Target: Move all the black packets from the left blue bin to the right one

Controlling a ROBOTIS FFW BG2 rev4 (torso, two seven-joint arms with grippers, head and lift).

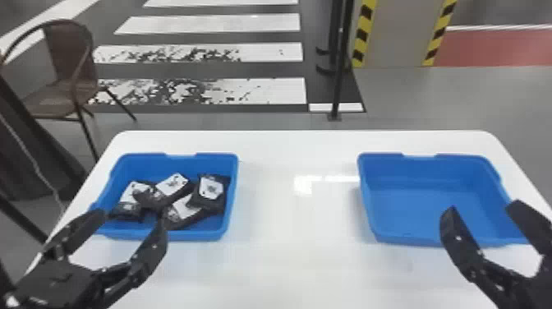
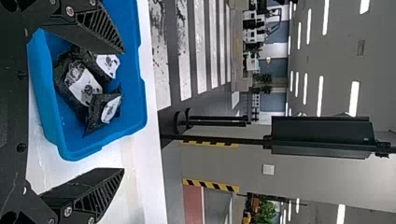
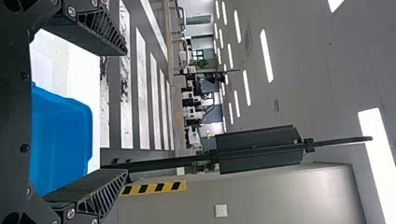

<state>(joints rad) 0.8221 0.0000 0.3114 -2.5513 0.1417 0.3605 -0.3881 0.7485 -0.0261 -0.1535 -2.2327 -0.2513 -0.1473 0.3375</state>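
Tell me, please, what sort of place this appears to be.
Probably a large indoor hall, perhaps a robot test space: a mock crosswalk on the floor, yellow-and-black striped edging, and strip lights across a high ceiling.

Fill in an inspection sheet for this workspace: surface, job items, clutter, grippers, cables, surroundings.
Surface: glossy white table with rounded far corners, reflecting light between the bins.
Job's things: at least four black packets with white labels overlap in the left blue plastic bin; matching right bin across the table.
Clutter: nothing seen.
Grippers: left gripper and right gripper both open, each near its bin's near side.
Cables: thin pale cord left of the table.
Surroundings: brown chair, black pole, striped floor.
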